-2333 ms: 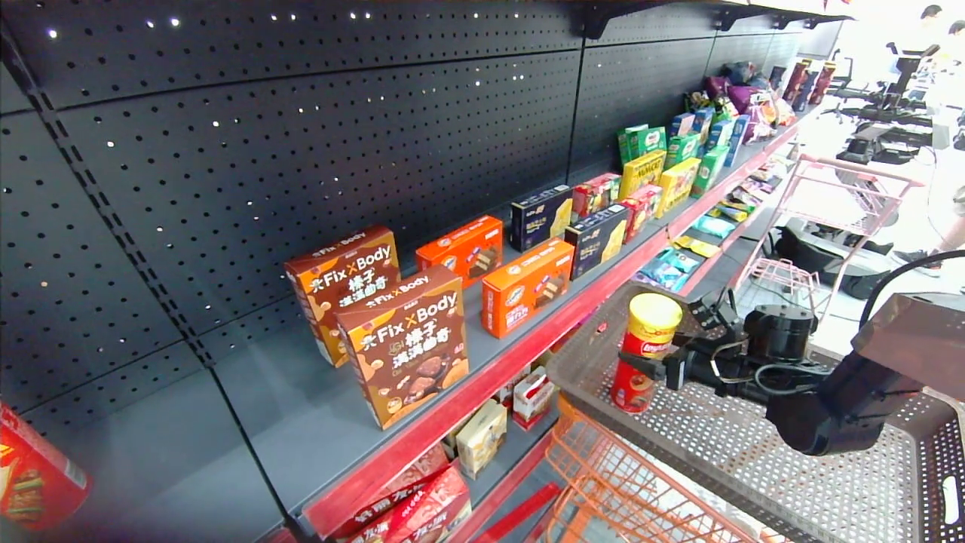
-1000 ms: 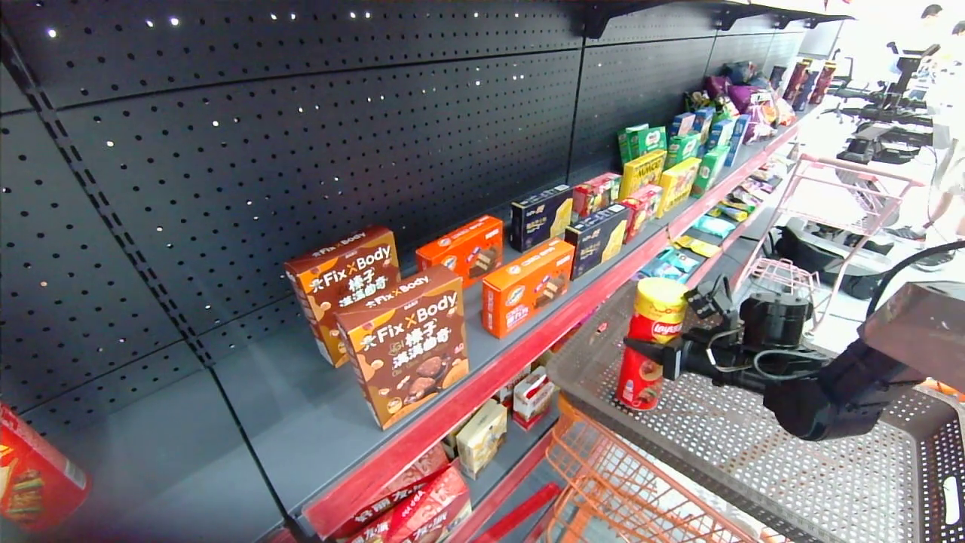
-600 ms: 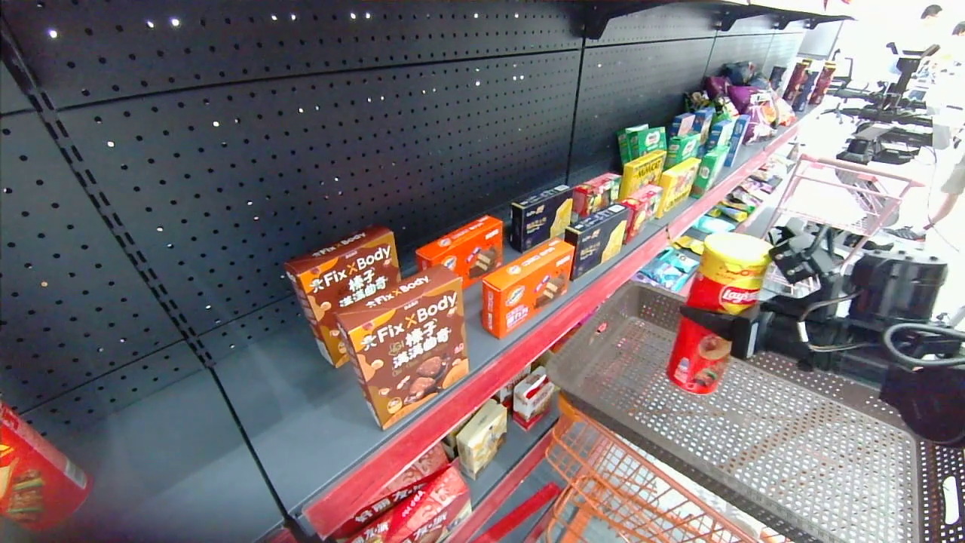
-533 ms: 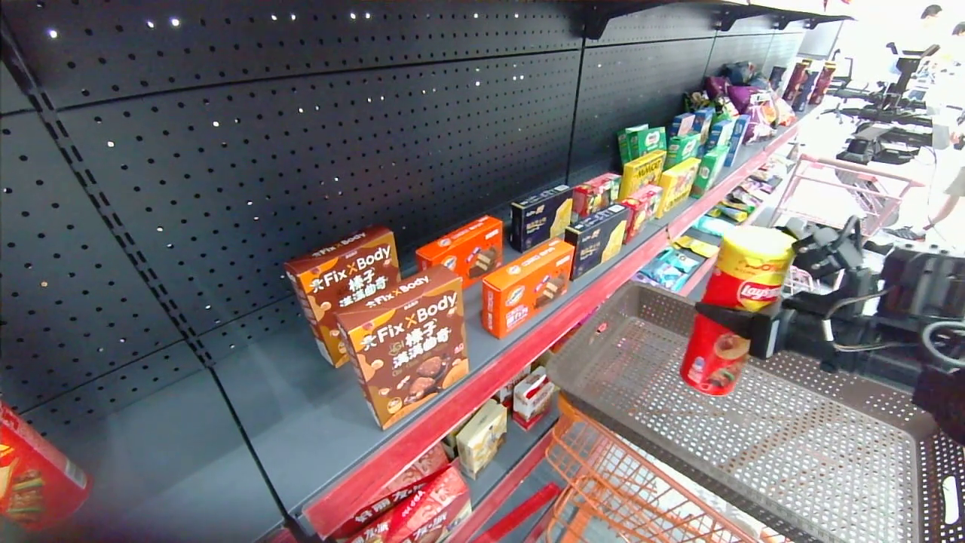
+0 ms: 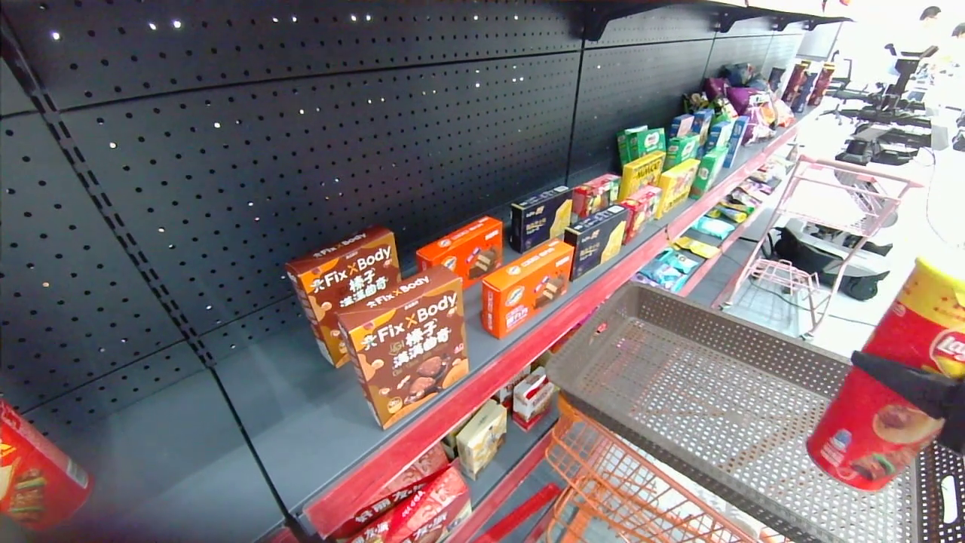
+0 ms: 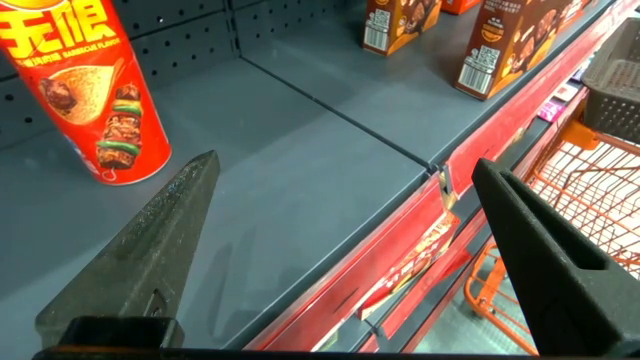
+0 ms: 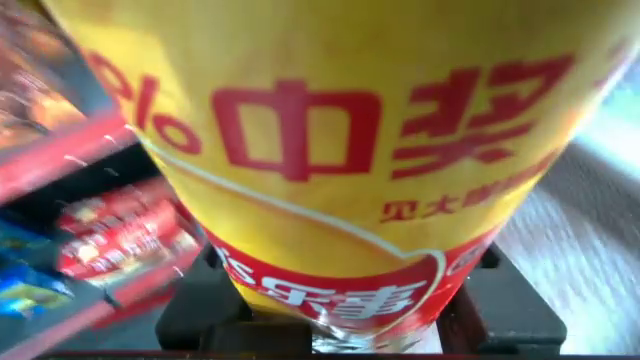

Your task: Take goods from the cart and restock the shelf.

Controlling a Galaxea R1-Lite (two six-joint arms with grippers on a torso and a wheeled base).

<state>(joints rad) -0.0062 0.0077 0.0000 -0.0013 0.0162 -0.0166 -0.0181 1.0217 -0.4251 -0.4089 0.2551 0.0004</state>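
A red and yellow chip can hangs tilted above the near right part of the cart's grey perforated basket. My right gripper is shut on the can, one black finger crossing its middle. The can's yellow label looms close in the right wrist view. My left gripper stands open over a bare stretch of the grey shelf, nothing between its fingers. Another red chip can stands on that shelf beside it, and is also at the lower left in the head view.
Brown boxes, orange boxes and further coloured boxes line the shelf to the right. Its red front edge runs along the orange wire cart. A pink cart stands farther off.
My right gripper has lifted the chip can out of the basket's far corner and carried it up and to the right, towards the camera. The shelf goods have not moved.
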